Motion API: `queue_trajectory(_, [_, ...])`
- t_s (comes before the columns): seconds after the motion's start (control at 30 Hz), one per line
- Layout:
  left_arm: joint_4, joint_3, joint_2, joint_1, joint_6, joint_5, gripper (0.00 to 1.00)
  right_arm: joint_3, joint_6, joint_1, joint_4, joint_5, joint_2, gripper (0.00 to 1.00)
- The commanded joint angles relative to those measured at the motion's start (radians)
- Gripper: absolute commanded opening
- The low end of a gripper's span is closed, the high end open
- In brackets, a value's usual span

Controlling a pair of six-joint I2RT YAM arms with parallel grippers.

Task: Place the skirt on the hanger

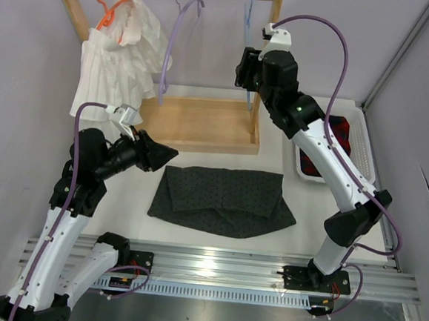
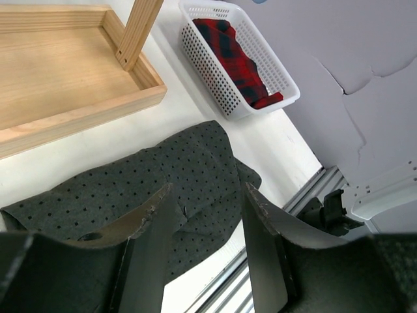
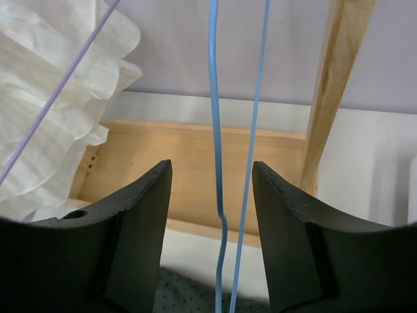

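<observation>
1. Dark charcoal-grey dotted fabric skirt lay flat on the white table, centre of the top view, just below the wooden rack's base tray.
2. Thin light-blue wire hanger hung from the rack's top rail, right of centre at the top of the frame.
3. Right gripper: jaws apart, both hanger wires between them, no contact visible.
4. Left gripper: jaws moderately apart, holding nothing, over the skirt's left end.

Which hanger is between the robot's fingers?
The thin light-blue wire hanger, between the right gripper's open fingers. The purple wire hanger hangs off to the side; the orange hanger carries the white pleated garment.
</observation>
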Motion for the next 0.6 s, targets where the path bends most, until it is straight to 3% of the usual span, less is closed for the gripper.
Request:
queue_trajectory(0.0, [0.006, 0.03, -0.003, -0.008, 0.02, -0.008, 0.5, 0.077, -0.078, 0.009, 0.024, 0.076, 0.038, 0.56])
queue_trajectory(0.37, [0.0, 0.017, 0.005, -0.008, 0.03, -0.011, 0.5, 0.165, -0.094, -0.004, 0.031, 0.058, 0.112, 0.48])
queue_trajectory(0.57, [-0.002, 0.029, 0.014, -0.008, 0.03, -0.011, 0.5, 0.162, -0.114, -0.01, 0.06, 0.067, 0.116, 0.22])
